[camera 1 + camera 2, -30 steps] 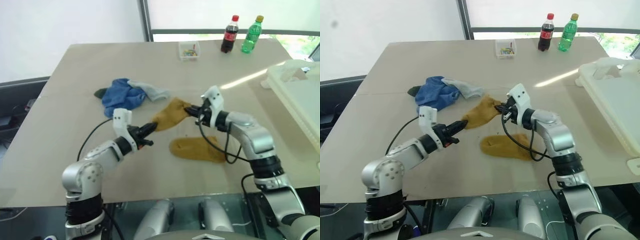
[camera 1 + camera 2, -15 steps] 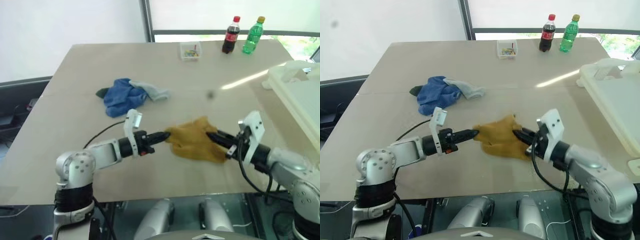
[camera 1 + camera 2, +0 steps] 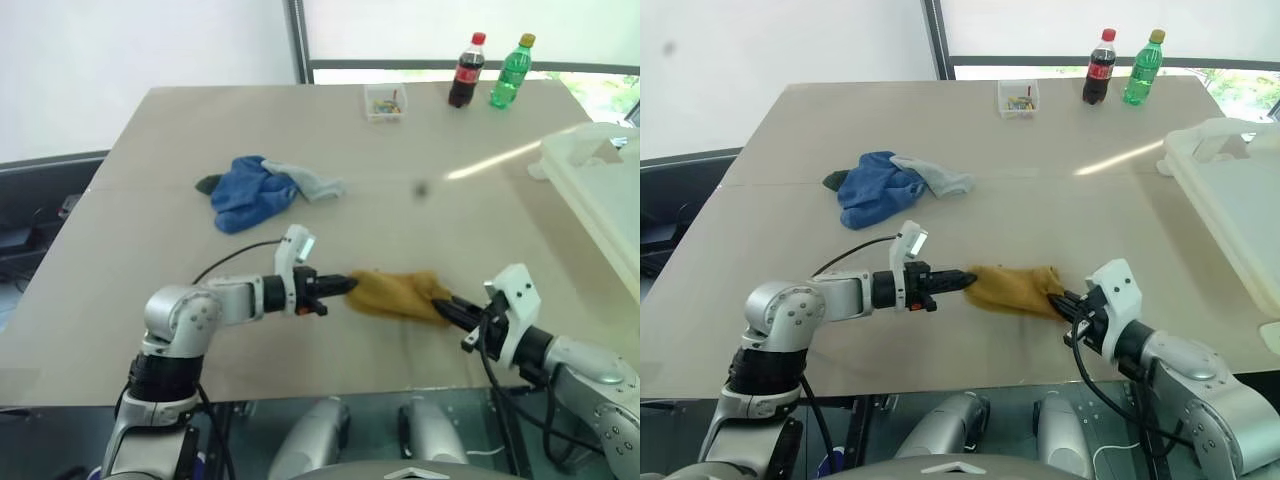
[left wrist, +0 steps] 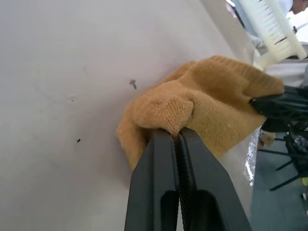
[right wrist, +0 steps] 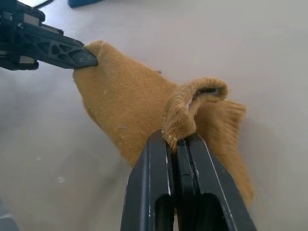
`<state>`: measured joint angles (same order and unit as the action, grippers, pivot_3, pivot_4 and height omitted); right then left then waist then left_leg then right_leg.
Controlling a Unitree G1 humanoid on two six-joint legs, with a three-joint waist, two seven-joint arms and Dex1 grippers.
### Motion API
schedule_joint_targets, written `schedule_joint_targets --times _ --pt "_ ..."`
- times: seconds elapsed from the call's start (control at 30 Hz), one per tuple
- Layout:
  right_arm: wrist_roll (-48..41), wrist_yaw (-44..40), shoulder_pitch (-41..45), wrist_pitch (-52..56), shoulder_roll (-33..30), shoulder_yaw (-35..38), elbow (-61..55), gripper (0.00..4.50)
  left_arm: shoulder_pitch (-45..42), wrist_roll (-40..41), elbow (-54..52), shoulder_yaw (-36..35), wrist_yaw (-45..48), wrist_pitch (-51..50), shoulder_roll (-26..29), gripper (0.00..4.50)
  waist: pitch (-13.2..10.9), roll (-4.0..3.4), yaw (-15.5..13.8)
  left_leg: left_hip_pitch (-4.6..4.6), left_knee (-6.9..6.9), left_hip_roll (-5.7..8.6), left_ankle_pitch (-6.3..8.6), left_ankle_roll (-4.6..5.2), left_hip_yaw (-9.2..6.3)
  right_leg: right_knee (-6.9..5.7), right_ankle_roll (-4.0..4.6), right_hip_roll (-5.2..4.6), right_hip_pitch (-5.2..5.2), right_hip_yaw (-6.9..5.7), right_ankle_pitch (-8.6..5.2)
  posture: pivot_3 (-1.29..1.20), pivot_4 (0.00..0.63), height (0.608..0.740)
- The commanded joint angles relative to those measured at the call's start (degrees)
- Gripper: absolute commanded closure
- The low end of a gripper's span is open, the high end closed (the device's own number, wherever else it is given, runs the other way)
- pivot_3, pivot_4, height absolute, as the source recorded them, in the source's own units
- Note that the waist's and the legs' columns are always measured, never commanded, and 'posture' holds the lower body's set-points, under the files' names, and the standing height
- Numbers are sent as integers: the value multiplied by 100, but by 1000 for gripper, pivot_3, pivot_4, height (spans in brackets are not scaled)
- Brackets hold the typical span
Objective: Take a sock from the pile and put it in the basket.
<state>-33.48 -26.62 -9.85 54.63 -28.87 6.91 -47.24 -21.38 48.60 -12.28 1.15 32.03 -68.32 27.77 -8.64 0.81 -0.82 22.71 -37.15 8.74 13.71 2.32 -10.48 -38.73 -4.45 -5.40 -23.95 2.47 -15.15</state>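
A mustard-yellow sock (image 3: 398, 294) is stretched between my two grippers near the table's front edge. My left gripper (image 3: 347, 284) is shut on its left end, and the wrist view shows the fabric (image 4: 202, 103) pinched at the fingertips. My right gripper (image 3: 441, 307) is shut on its right end, a fold of the sock (image 5: 144, 101) clamped between the fingers. The pile (image 3: 262, 188), blue with a light grey and a dark sock, lies further back on the left. The basket (image 3: 605, 190), pale white plastic, stands at the table's right edge.
A small clear box of coloured bits (image 3: 383, 101) sits at the table's far edge. Beside it stand a cola bottle (image 3: 464, 71) and a green bottle (image 3: 510, 71). The tan table (image 3: 180, 150) ends just below my grippers.
Both grippers have drawn the yellow sock back toward the front edge of the table. It now covers the second yellow sock that lay there. My right arm pulled back the most.
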Motion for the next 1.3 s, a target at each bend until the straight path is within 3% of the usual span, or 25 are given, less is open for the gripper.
schedule_joint_targets --times 0.03,0.07,0.13,0.17,0.27,0.4,0.6,0.77,0.97,1.3 --pt "316 -16 -223 -401 -150 -271 55 4500 31 -165 24 127 238 145 131 4470 0 0 0 0 0 0 0 0 -2 0 0 1 0 -2 0 0 150 740" --pt "380 -10 -259 -477 -176 -317 87 4500 30 -185 35 144 274 145 141 4470 0 0 -1 0 0 -1 0 0 -2 0 0 1 0 -1 0 0 150 740" --pt "614 -68 -295 -729 -255 -462 438 4500 30 -293 130 216 325 177 152 3833 0 1 1 0 0 0 0 0 -1 1 0 0 0 -1 0 0 150 740" --pt "702 -74 -313 -862 -254 -488 585 4169 40 -365 130 267 367 227 183 3586 0 1 0 -1 0 0 0 0 -1 2 0 0 2 0 0 0 150 740" --pt "1030 15 -341 -1269 -276 -521 757 3094 36 -386 169 150 341 169 180 2284 1 1 -6 -2 -1 0 0 0 -1 2 -1 0 4 -2 0 0 150 740" --pt "1285 80 -482 -1909 -139 -391 786 1093 116 -159 -9 -55 518 -31 362 333 2 0 -3 -6 -1 -1 0 0 -2 0 -1 1 6 -1 -1 0 150 740" --pt "446 -705 -941 -2309 -209 223 313 1093 426 65 -162 -353 865 -109 844 333 1 -2 7 -7 5 -4 1 -1 -2 3 -1 4 4 1 -1 0 150 740" --pt "387 -717 -695 -2472 -268 432 420 1093 449 -80 -188 -300 977 167 942 333 1 -2 -3 -16 4 -4 14 15 -3 11 -1 4 17 -3 -1 0 150 740" --pt "788 -535 -70 -2179 -445 8 1188 1093 318 -459 -213 79 813 545 603 333 0 0 -24 -12 4 -3 8 10 -7 22 -1 2 18 -7 -1 0 150 740" --pt "1458 -853 496 -3014 -488 -652 1602 1093 446 -111 -153 -309 287 111 -53 333 1 -2 -5 -11 5 -3 3 2 -8 22 -1 2 19 -8 0 0 150 740"
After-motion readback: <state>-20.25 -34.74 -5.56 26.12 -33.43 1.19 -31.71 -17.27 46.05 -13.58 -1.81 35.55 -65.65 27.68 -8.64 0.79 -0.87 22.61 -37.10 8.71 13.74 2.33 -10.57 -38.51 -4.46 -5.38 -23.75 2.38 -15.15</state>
